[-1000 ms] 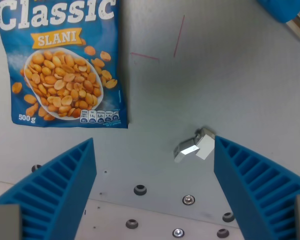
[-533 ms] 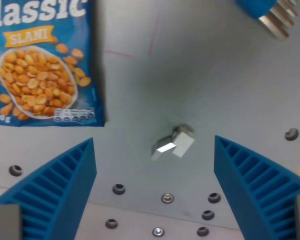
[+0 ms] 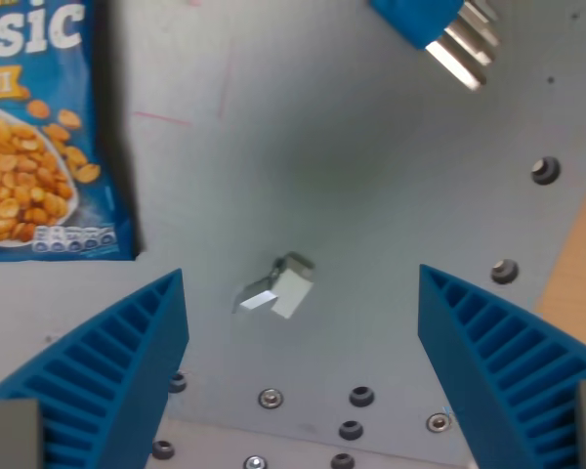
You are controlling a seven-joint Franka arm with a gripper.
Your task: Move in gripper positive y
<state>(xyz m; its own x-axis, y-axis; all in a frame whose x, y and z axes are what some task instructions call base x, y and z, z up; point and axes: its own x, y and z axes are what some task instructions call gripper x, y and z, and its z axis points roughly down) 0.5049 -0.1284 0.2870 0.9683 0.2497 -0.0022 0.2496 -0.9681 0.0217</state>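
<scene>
Blue ribbed gripper (image 3: 298,381) is held wide apart, empty. Small shiny metal block (image 3: 273,291) between fingers could be clipped if height is lost.

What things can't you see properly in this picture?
- Peanut bag: the wrist view's left and top edges cut it off, so its name is incomplete.
- Blue object with metal prongs: the top edge cuts it off; cannot tell what it is.
- Small metal piece: blurred and too small to identify.
- Gripper: only the blue fingers show; the bottom edge hides the rest.
</scene>
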